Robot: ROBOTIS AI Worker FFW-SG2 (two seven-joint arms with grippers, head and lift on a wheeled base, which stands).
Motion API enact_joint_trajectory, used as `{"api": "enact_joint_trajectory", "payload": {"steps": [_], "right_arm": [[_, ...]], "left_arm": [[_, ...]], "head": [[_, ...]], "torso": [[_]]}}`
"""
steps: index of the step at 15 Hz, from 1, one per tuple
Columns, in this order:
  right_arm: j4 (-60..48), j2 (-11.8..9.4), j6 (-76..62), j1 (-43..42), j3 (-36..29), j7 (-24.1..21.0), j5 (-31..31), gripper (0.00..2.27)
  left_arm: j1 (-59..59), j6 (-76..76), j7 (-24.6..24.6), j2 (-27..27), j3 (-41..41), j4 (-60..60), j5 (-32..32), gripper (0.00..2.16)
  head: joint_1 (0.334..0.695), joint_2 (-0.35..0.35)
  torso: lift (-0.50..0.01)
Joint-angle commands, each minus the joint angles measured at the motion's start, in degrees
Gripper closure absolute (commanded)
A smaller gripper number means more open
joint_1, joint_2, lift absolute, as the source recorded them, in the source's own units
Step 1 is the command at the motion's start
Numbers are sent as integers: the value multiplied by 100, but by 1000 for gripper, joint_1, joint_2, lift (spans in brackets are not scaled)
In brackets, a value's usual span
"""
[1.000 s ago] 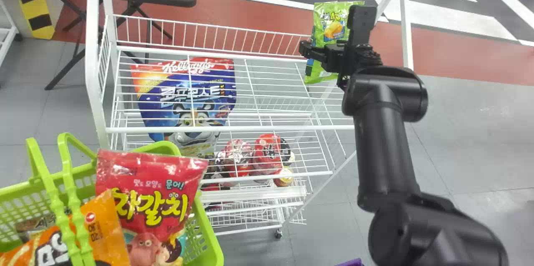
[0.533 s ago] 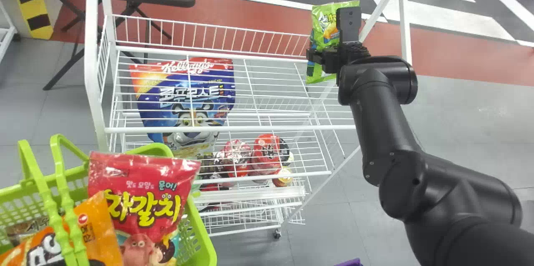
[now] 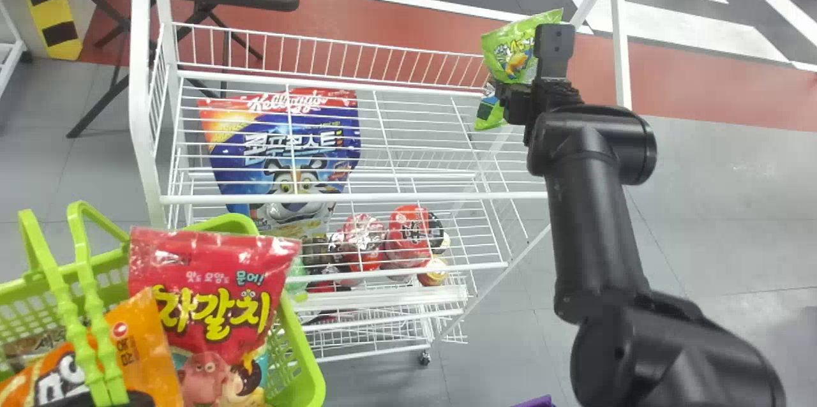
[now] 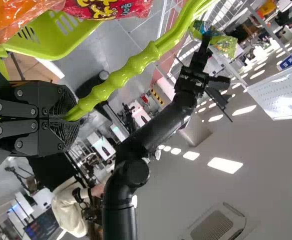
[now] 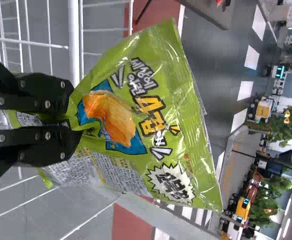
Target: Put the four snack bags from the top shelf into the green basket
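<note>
Head view: right claw pinches the green snack bag; left claw is clamped on basket handles.

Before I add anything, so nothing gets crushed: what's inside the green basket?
The green basket holds a red snack bag, an orange snack bag and a brownish one, partly hidden by the orange. Whatever lies beneath them is covered.

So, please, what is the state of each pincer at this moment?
Left pincer: closed on the basket handle.
Right pincer: closed on the green bag.
</note>
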Motion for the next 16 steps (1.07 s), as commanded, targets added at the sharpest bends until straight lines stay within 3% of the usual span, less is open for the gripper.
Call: {"api": "enact_joint_trajectory", "payload": {"steps": [1,6,8,10,12,16], "right_arm": [[-1880,-3,1093,880,38,115,-766,2256],[-5721,-3,4309,2409,82,255,-2462,2256],[-6749,5,5470,2840,355,264,-3051,2256],[-7277,76,5763,3060,750,317,-3605,2256],[-7444,120,5763,3068,1119,317,-4088,2256],[-7496,418,5763,2937,2033,308,-4528,2256]], "left_arm": [[-17,0,-66,0,49,5,11,2148],[-175,88,-66,0,76,5,-6,2148],[-255,123,-66,0,67,14,-6,2148],[-290,158,-66,0,67,14,-15,2148],[-316,158,-66,0,49,23,-15,2148],[-422,369,-66,-9,-65,5,-41,2148]], "head": [[695,-350],[695,-350],[695,-296],[695,-235],[695,-123],[695,36]], "torso": [[-3],[-3],[-3],[-3],[-3],[-3]]}}
